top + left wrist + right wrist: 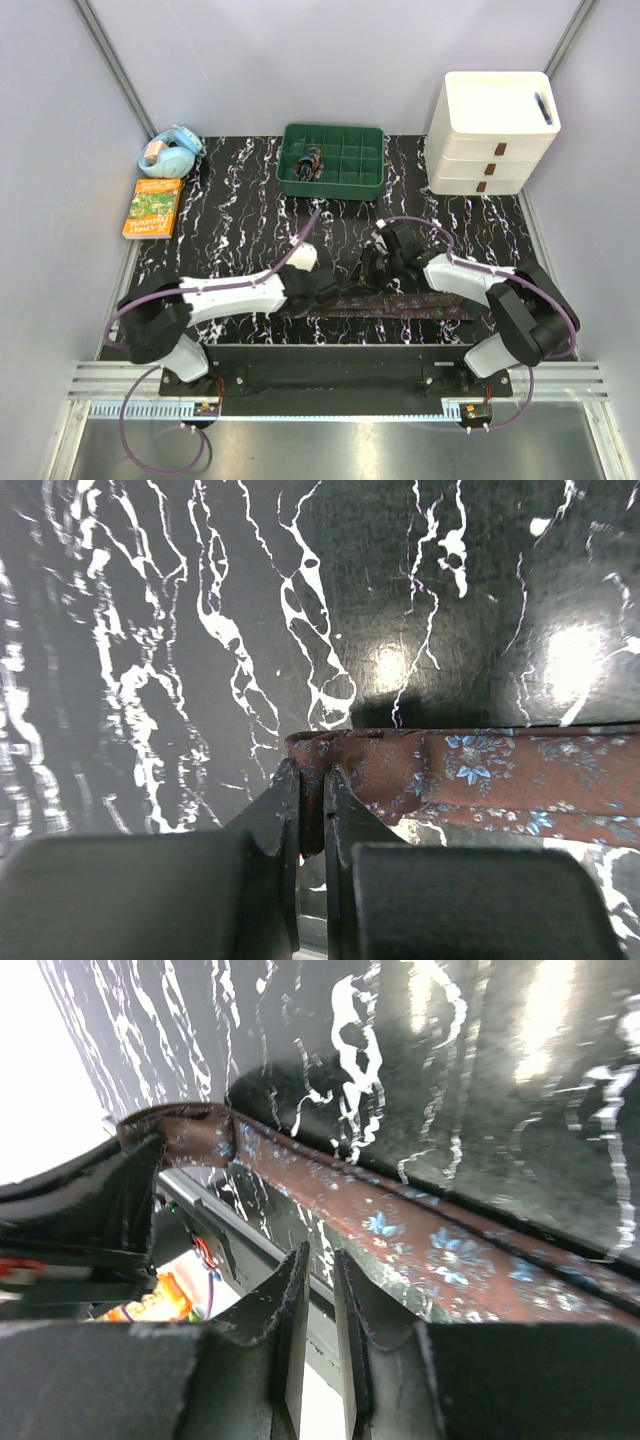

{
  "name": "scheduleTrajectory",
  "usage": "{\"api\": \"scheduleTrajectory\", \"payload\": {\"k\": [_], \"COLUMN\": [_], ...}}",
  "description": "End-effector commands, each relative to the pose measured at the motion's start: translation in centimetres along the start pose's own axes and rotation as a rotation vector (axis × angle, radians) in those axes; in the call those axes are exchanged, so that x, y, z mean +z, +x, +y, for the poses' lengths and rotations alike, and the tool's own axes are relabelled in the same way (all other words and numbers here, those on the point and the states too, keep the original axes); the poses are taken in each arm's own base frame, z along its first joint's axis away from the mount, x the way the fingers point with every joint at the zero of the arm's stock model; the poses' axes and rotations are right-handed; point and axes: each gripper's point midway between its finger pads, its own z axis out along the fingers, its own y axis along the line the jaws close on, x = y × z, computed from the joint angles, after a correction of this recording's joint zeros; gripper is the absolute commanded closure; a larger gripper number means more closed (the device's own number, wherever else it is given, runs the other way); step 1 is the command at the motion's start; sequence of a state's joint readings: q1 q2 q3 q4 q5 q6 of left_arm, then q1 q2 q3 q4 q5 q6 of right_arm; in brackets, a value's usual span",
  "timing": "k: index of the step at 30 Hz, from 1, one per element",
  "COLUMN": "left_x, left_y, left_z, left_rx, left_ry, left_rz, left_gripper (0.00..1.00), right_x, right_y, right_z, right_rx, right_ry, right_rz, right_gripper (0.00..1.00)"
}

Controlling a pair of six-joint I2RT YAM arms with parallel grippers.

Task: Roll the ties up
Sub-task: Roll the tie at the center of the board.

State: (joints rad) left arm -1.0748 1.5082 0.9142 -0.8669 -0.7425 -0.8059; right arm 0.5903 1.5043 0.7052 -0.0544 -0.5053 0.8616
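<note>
Left wrist: left claw pinched shut on tie end, held above table. Right claw nearly closed beside tie; hold unclear.

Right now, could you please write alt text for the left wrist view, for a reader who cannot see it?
The left gripper, two black fingers, is pinched shut on the end of a brown necktie with small blue flowers. The necktie runs off to the right across a black tabletop veined with white like marble.
</note>
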Motion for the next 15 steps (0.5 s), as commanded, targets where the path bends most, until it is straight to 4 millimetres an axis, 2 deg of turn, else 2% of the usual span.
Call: {"api": "scheduleTrajectory", "payload": {"k": [1,2,6,8,15], "left_x": [-0.4,-1.0,-1.0,-1.8,-2.2], "left_y": [-1.7,-1.9,-2.1,-2.6,-2.7], "left_z": [0.5,0.0,-1.5,-2.4,-5.7], "left_rx": [0.086,0.120,0.224,0.249,0.314], "left_ry": [-0.151,-0.159,-0.235,-0.236,-0.216], "left_rz": [-0.077,-0.086,-0.105,-0.119,-0.125], "left_gripper": [1.00,1.00,1.00,1.00,1.00], "right_x": [-1.2,-1.4,-2.1,-2.4,-3.3], "right_y": [-1.0,-1.2,-1.9,-1.9,-2.5], "right_z": [-0.4,-0.4,-1.0,-1.2,-2.2], "right_rx": [-0.004,0.000,0.019,0.023,0.054], "right_ry": [-0.005,-0.005,-0.008,-0.009,-0.004], "right_rz": [-0.040,-0.045,-0.067,-0.072,-0.090], "right_gripper": [0.77,0.77,0.77,0.78,0.78]}}
